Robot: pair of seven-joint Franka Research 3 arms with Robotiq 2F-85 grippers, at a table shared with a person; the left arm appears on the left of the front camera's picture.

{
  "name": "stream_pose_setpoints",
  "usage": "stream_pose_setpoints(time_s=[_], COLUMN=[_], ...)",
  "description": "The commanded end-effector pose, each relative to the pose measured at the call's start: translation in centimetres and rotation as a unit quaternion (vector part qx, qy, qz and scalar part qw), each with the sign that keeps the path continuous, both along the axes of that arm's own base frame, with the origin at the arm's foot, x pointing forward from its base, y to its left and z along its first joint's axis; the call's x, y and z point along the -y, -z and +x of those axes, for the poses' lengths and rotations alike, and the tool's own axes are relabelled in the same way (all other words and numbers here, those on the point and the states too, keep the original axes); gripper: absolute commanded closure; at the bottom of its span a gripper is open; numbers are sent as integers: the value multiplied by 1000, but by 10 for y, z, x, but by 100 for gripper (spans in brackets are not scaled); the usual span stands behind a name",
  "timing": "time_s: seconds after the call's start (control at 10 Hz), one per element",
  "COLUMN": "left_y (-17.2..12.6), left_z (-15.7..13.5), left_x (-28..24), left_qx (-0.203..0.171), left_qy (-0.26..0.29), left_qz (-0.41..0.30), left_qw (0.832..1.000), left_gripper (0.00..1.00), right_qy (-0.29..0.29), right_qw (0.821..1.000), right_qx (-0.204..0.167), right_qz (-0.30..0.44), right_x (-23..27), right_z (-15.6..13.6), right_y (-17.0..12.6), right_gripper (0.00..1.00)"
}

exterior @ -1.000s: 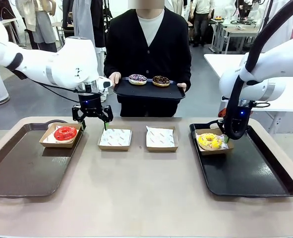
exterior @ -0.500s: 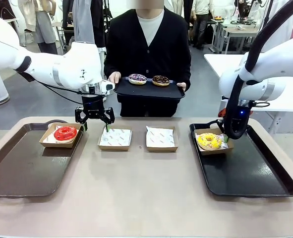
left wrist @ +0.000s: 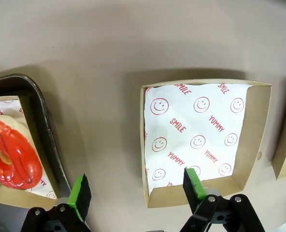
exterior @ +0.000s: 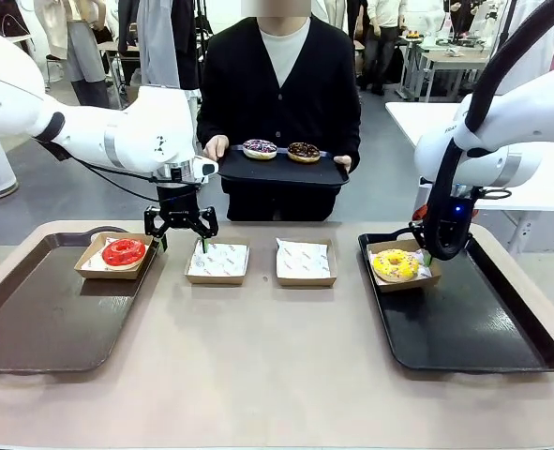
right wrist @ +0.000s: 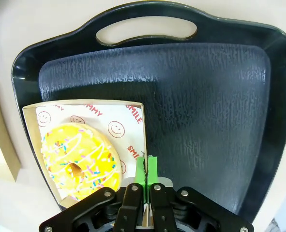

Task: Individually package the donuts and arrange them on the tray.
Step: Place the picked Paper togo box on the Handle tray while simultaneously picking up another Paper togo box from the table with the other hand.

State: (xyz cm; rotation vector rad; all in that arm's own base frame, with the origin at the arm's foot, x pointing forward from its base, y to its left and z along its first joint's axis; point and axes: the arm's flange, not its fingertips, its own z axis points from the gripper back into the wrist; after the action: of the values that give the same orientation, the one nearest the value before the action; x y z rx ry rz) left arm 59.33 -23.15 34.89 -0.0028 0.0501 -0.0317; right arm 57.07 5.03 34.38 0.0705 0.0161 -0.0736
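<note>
Near the counter's left edge, the red donut [exterior: 124,251] is seen in a box at the far right corner of the brown tray [exterior: 33,319]. The yellow donut [exterior: 396,266] is set in a box at the far left corner of the black tray [exterior: 473,328]. The dark sprinkled donut [exterior: 260,148] and the chocolate donut [exterior: 304,152] are held up on a small tray [exterior: 277,173] by the person past the far edge.

The left hand [exterior: 180,239] is spread wide above the left side of an empty box [exterior: 217,262]. The right hand [right wrist: 146,169] is pressed together at the wall of the yellow donut's box. Whether the wall is pinched cannot be told.

The donuts are judged to be light, soft, sticky on top and easily squashed. They are best taken gently by the outer sides, across the ring, so the icing is not smeared.
</note>
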Motion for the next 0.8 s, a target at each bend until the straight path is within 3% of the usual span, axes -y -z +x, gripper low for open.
stream_pose_setpoints(time_s=[0.0,0.7], left_y=[1,10], left_z=[9,12], left_x=[1,4], left_qx=[-4,-23], left_qy=[2,14], left_qz=[-15,-29], left_qw=[1000,999], left_gripper=[0,0], right_qy=[16,11], right_qw=[1000,1000], right_qx=[0,-2], right_qz=[8,16], right_x=[-1,-2], right_z=[9,23], right_y=[6,4], right_gripper=[99,99])
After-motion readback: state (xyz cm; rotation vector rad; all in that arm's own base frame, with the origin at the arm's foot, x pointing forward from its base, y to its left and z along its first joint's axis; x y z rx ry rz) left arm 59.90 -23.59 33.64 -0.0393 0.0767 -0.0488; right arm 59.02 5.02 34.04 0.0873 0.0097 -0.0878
